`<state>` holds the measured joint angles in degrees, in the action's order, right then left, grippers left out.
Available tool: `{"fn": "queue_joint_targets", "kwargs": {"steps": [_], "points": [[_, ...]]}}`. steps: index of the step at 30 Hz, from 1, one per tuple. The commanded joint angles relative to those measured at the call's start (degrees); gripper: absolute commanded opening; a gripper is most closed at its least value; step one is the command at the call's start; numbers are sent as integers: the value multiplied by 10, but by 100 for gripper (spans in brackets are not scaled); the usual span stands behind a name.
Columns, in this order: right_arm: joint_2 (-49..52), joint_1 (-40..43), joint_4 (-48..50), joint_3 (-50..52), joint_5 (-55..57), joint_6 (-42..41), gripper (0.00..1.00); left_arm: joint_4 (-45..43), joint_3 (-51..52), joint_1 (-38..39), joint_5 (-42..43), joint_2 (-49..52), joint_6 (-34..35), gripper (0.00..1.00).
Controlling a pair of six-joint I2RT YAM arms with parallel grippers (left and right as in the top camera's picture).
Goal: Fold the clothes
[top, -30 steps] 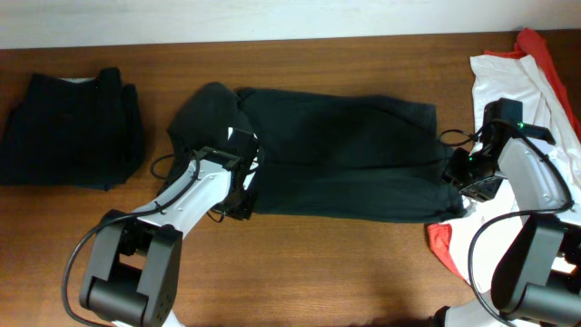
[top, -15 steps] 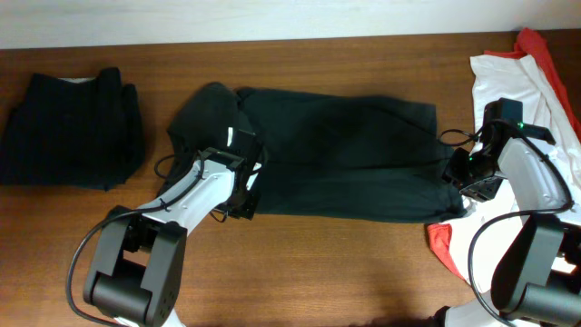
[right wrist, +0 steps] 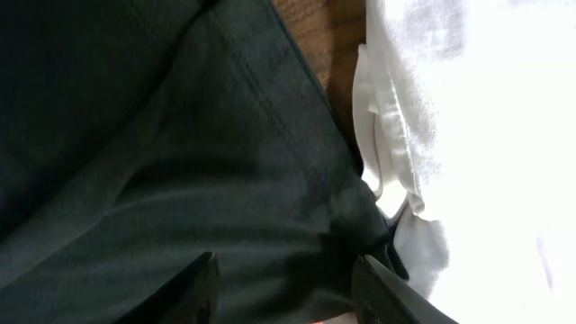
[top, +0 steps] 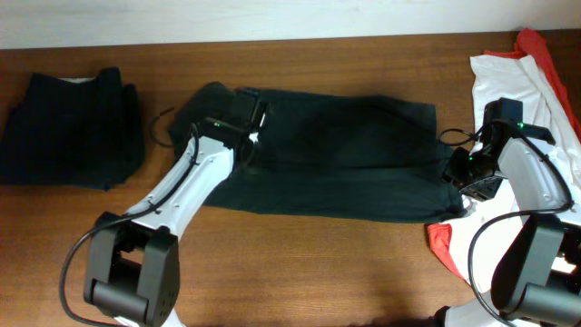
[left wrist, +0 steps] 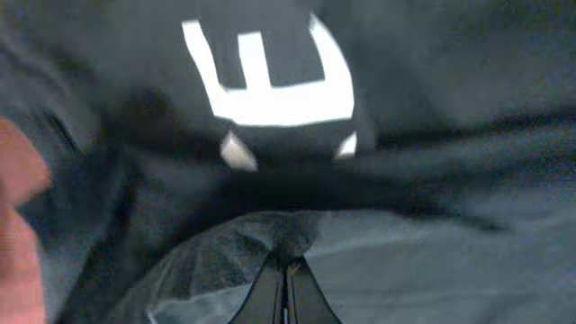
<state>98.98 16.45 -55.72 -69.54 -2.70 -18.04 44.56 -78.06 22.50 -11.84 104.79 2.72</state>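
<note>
Overhead: two tools, three cloth items on counter [top: 300,263]. One dark shirt [top: 345,154] spread at centre; one folded pile [top: 68,127] far left; one white-red heap [top: 517,82] far right. Left tool [top: 248,125] sits on the shirt's left end, right tool [top: 458,177] at its right edge.

Left wrist: left tool [left wrist: 284,288] pinched closed on a raised shirt fold; one white print [left wrist: 270,81] beyond, blurred.

Right wrist: right tool [right wrist: 288,297] half open, shirt lying between the fingers, not clamped; heap just to the right.
</note>
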Motion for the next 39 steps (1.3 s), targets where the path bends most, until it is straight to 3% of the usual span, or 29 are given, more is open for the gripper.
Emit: {"fn": "queue_joint_targets", "kwargs": {"steps": [1, 3, 6, 21, 27, 37, 38, 39], "points": [[-10, 1, 0, -8, -1, -4, 52, 13, -4, 1, 52, 21, 2, 35], [-10, 1, 0, -8, -1, -4, 52, 27, -4, 1, 54, 28, 2, 44], [-10, 1, 0, -8, -1, -4, 52, 56, -4, -17, 39, 27, 2, 49], [-10, 1, 0, -8, -1, -4, 52, 46, -4, -218, 63, 24, 4, 48], [-10, 1, 0, -8, -1, -4, 55, 28, -3, -257, 85, 29, 19, 40], [-10, 1, 0, -8, -1, -4, 56, 19, -3, -260, 93, 94, 19, 36], [-10, 1, 0, -8, -1, -4, 56, 15, -3, -260, 93, 100, 15, 34], [-10, 1, 0, -8, -1, -4, 56, 9, -3, -260, 83, 106, 15, 25]]}}
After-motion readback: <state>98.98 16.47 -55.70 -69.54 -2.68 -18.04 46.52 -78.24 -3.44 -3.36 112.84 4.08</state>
